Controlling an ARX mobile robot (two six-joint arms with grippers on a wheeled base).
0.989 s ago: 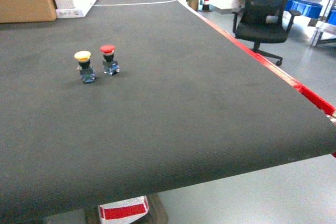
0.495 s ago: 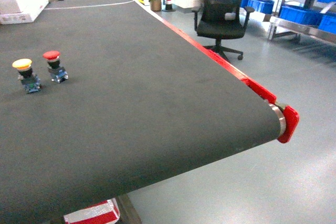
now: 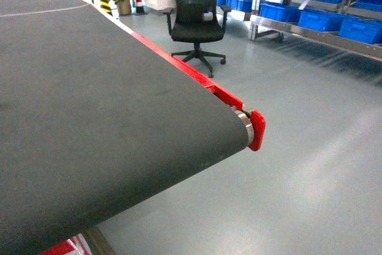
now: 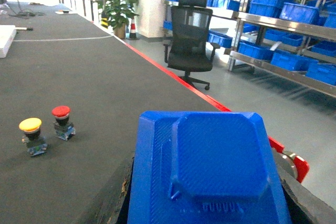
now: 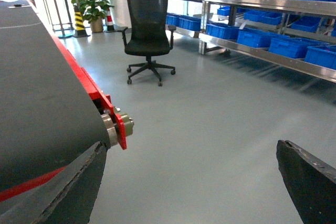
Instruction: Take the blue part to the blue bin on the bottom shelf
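In the left wrist view, the blue part (image 4: pixel 210 174) filled the lower frame, seated between the dark fingers (image 4: pixel 119 198) of the left end effector (image 4: pixel 210 213), which was closed on it above the edge of the worktop (image 4: pixel 89 77), a dark conveyor belt. Farther left on the belt stood a yellow push-button (image 4: pixel 31 135) and a red push-button (image 4: pixel 62 121), close beside each other. To the right, across the grey floor (image 3: pixel 310 147), steel racks carried rows of blue bins (image 4: pixel 294 11), with a black office chair (image 3: pixel 194 13) in front. The right end effector (image 5: pixel 189 182) was spread wide and held nothing.

The pick looked done and the carrying stage in hand. The next move seemingly called for travelling to the racks, finding the bottom shelf (image 3: pixel 316 35) and lowering the part into a bin there.
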